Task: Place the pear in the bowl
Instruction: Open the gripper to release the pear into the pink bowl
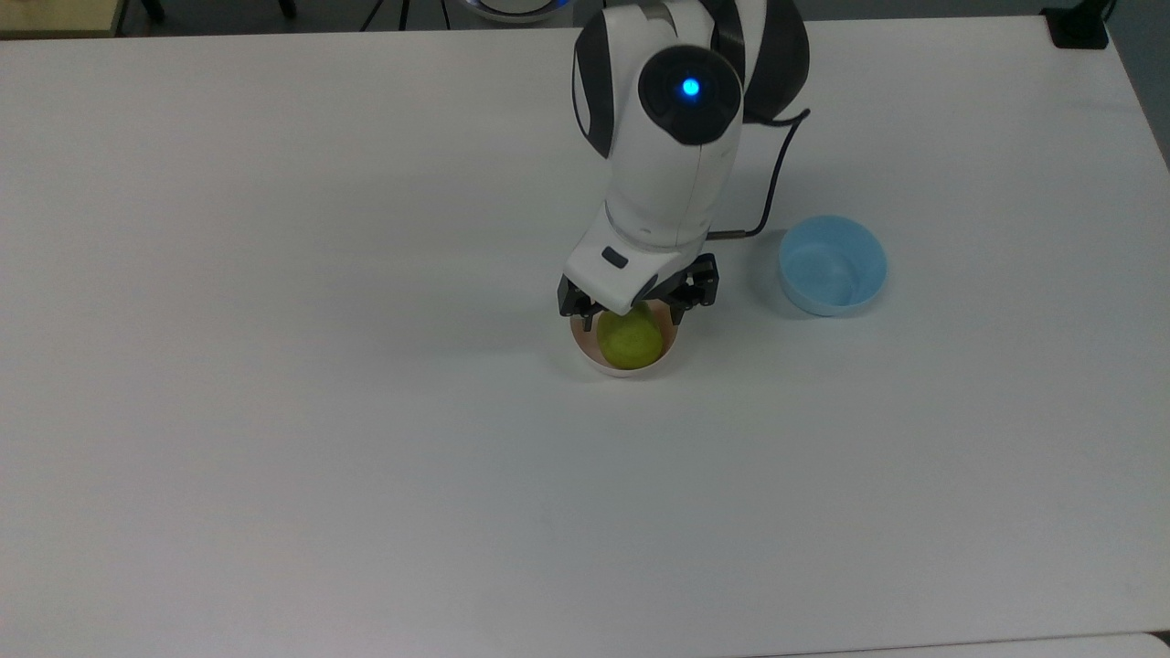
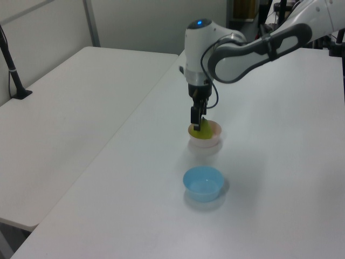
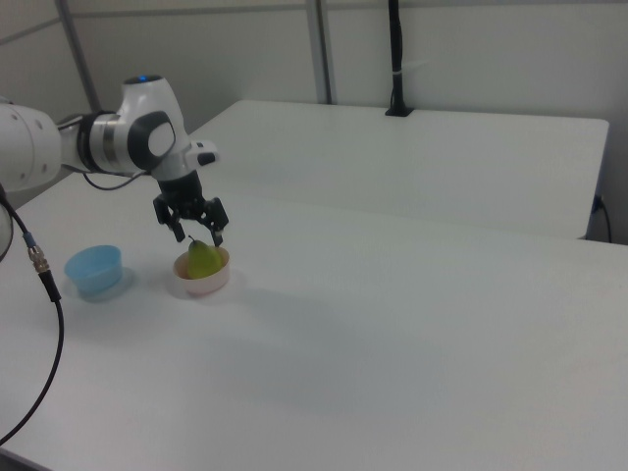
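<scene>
The white table (image 1: 274, 411) is wide and bare on the top view's left, with lots of free room there and toward the near edge. Its far edge runs along the top of the top view.

Near the middle sits the pink bowl (image 1: 585, 352). The pear (image 1: 630, 338) lies inside it, and the pink rim shows around it. The gripper (image 1: 633, 306) hangs right over the bowl, a little above the pear. Its two fingers are spread apart, one on each side of the fruit, and in the right view they stand above the pear (image 3: 203, 259) and are not pinching it. The white arm (image 1: 672, 137) reaches down from the far edge, with a blue light on top.

On the top view's right stands the blue bowl (image 1: 832, 265), well apart from the pink one and away from the table's right edge. A dark cable (image 1: 777, 174) hangs between the arm and that bowl.

In the left view a second white table (image 2: 70, 118) stands just beside this one on the left view's left. A pale wall (image 3: 471, 49) is behind the tables in the right view.
</scene>
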`<action>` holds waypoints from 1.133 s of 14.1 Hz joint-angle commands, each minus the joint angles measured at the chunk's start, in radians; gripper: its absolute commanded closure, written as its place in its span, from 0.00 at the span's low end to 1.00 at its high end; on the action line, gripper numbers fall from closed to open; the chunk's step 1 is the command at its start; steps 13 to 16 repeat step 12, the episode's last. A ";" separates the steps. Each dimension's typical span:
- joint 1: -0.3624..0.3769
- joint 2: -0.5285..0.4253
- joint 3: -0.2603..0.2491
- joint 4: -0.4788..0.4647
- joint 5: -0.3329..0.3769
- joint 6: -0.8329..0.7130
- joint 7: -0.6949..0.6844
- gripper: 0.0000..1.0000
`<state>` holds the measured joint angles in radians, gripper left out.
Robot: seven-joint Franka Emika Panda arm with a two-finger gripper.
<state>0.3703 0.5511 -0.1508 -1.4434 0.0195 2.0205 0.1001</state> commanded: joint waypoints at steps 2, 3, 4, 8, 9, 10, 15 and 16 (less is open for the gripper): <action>-0.039 -0.183 -0.006 -0.037 0.005 -0.138 -0.013 0.00; -0.074 -0.233 -0.006 -0.037 0.005 -0.202 -0.014 0.00; -0.100 -0.270 -0.004 -0.038 0.005 -0.250 -0.019 0.00; -0.338 -0.436 0.134 -0.106 -0.021 -0.371 -0.068 0.00; -0.376 -0.460 0.154 -0.115 -0.023 -0.403 -0.071 0.00; -0.393 -0.476 0.158 -0.117 -0.023 -0.420 -0.069 0.00; -0.390 -0.474 0.152 -0.115 -0.041 -0.437 -0.069 0.00; -0.390 -0.474 0.152 -0.115 -0.041 -0.437 -0.069 0.00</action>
